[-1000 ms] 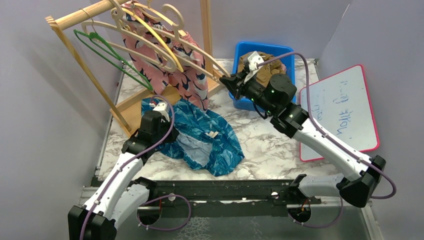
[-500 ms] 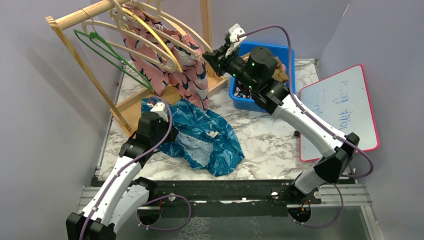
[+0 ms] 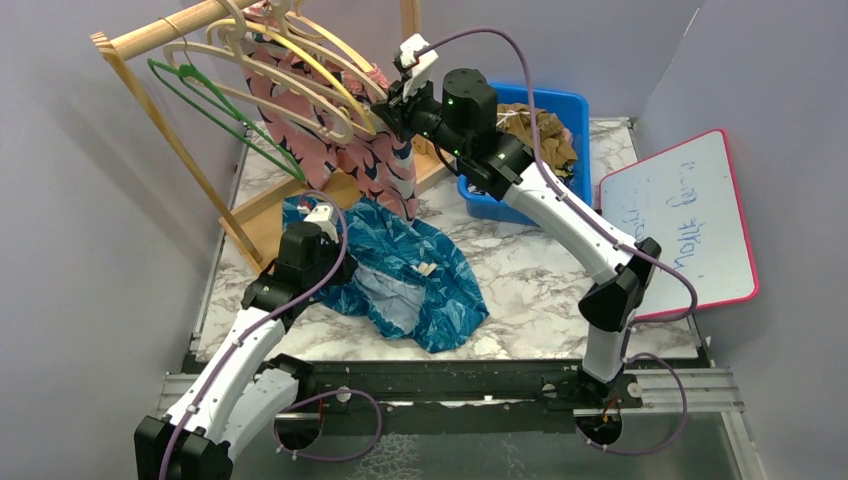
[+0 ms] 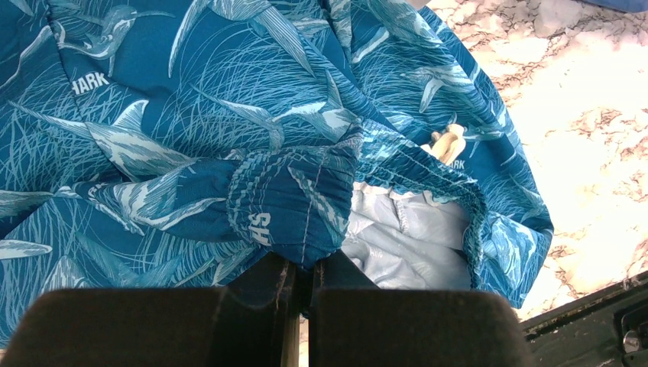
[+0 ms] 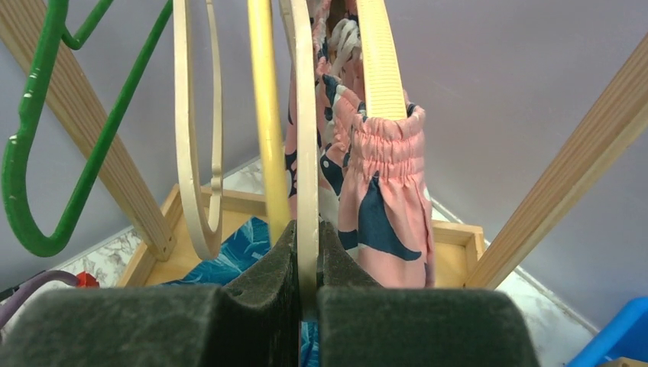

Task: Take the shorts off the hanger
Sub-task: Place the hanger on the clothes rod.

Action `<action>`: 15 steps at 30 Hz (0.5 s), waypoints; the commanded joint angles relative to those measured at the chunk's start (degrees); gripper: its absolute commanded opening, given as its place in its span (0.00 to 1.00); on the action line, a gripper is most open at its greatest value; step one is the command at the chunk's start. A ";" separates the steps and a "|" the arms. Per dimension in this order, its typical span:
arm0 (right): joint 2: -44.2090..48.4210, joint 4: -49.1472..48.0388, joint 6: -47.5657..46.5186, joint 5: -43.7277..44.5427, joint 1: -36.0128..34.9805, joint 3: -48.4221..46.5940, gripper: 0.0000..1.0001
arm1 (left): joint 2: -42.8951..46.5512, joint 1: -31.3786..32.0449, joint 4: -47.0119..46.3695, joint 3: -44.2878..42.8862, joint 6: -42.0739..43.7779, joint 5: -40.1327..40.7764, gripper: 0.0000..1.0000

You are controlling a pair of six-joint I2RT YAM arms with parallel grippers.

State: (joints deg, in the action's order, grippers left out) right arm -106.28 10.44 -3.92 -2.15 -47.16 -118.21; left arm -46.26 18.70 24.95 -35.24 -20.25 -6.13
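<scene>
Currently the right claw (image 5: 306, 237) is up at the wooden rack (image 3: 150, 35), its pads pressed together on the thin edge of a pale wooden hanger (image 5: 304, 115). Just to the right of that hanger, a ribbed cream hanger (image 5: 380, 61) carries the pink shorts with navy-white blotches (image 5: 378, 199); their gathered waistband is stretched over its arm and the legs hang down toward the rack's base. A yellow hanger (image 5: 262, 115) and a green hanger (image 5: 34, 153) hang bare to the left.

Down on the marble worktop (image 3: 530, 280), the teal patterned shorts (image 3: 400, 270) lie spread and crumpled beside the rack. The left claw (image 4: 302, 267) is closed tight, pinching a fold of their elastic waistband, with the pale lining showing just beside it.

Olive-brown shorts (image 3: 535, 125) sit bunched in the blue bin (image 3: 478, 195) at the back, and a pink-edged whiteboard (image 3: 690, 220) lies to the right.
</scene>
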 commanded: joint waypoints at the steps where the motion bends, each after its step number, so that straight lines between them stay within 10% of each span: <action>1: -2.02 4.54 1.37 2.09 -0.30 -4.32 0.02 | 0.29 -0.27 -2.17 -0.35 0.74 -1.29 0.00; 15: -2.60 6.99 6.81 -1.19 -0.30 -4.18 0.17 | 0.64 -0.30 -2.25 -0.26 0.74 -1.47 0.00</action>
State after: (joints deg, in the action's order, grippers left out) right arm -110.45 16.78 1.48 0.08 -47.20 -125.16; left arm -46.24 18.70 24.88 -35.24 -20.23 -6.20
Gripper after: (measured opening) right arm 0.106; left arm 0.039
